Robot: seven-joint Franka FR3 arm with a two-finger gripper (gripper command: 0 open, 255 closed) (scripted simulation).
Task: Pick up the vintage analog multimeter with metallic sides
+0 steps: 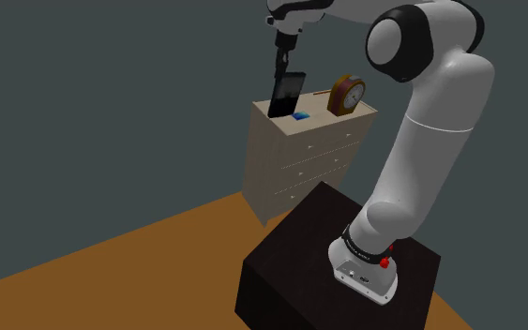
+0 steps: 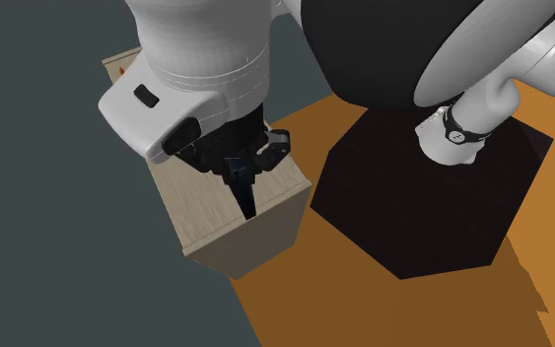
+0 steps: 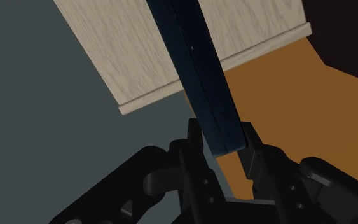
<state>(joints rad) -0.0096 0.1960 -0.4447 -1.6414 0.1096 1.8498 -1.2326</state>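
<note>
My jaws grip the dark multimeter [image 3: 199,70] by one end. It is upright and tilted, its lower end still at the top of the dresser [image 1: 299,164], by the end edge.

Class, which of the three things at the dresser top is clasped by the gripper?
The dark flat meter, clasped in the gripper; the round clock and small blue item stand free.
</note>
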